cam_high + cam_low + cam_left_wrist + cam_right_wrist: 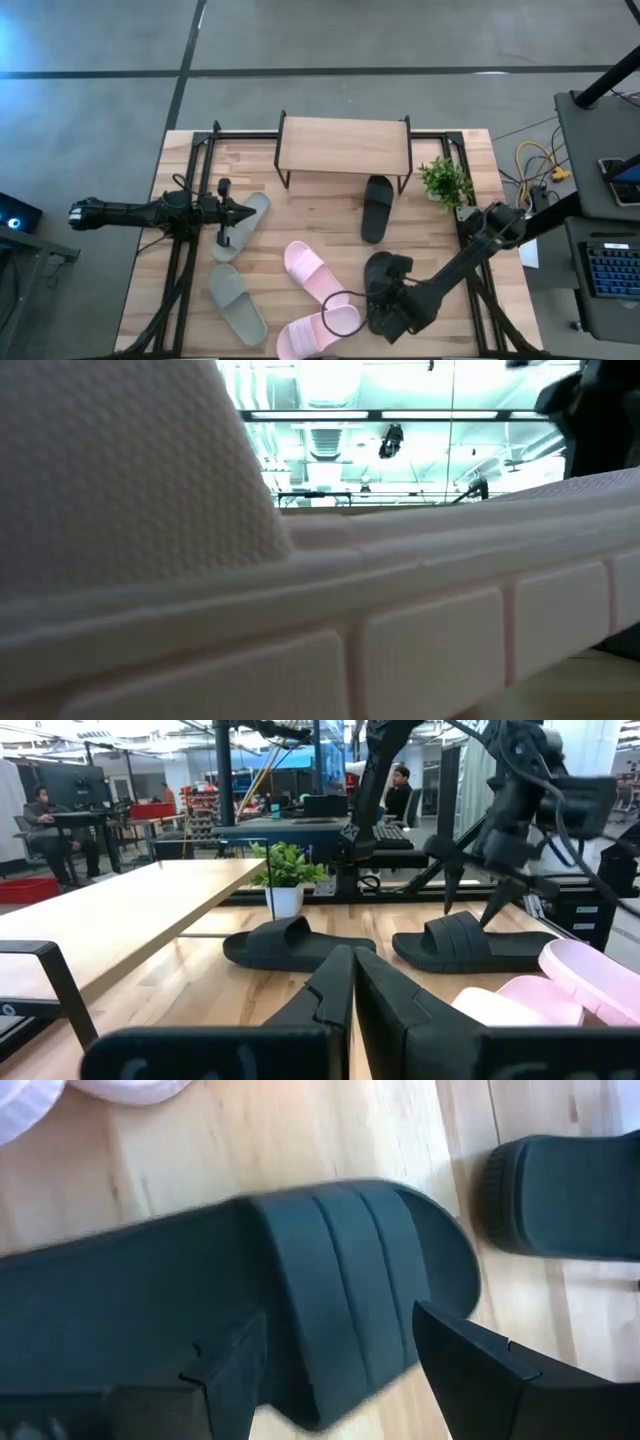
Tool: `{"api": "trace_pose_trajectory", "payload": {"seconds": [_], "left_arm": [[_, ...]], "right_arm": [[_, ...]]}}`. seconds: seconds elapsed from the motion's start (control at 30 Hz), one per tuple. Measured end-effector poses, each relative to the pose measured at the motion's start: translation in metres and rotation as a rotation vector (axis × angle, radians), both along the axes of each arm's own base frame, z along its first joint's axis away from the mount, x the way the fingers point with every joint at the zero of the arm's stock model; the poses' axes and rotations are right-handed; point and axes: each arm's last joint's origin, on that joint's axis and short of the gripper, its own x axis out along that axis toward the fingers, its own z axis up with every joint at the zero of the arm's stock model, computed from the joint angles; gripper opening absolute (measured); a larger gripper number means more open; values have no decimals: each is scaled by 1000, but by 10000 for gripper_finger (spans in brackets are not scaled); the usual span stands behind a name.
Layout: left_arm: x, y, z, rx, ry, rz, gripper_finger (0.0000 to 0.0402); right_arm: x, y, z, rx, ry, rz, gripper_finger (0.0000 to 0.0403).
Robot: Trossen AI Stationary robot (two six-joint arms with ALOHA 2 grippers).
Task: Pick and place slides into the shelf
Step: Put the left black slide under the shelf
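the right claw (385,300) sits at the lower right of the high view, its fingers apart on either side of a black slide (330,1310) that lies on the table (450,240); the wrist view shows the strap between the two fingers (470,1350). the second black slide (377,207) lies just in front of the shelf (343,146), at the upper middle of the frame. the two pink slides (315,275) lie at lower centre, the grey-green slides (236,300) at lower left. the left claw (225,215) hangs at mid left over the upper grey-green slide (250,215), its fingers pressed together. a potted plant (446,182) stands right of the shelf.
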Motion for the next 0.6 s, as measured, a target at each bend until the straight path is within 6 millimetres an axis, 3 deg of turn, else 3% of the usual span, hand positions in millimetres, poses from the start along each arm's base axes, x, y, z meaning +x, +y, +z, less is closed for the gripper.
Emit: {"api": "trace_pose_trajectory", "payload": {"seconds": [0.17,0.3,0.4,0.6], "left_arm": [[0,0,0,0,-1,0,0],[0,0,0,0,0,0,0],[0,0,0,0,-1,0,0],[0,0,0,0,0,0,0]], "right_arm": [[5,0,-26,-93,66,2,239],[10,-5,-34,-141,119,-52,216],[11,-8,-30,-172,124,-78,169],[17,-10,-8,-133,66,-73,27]]}}
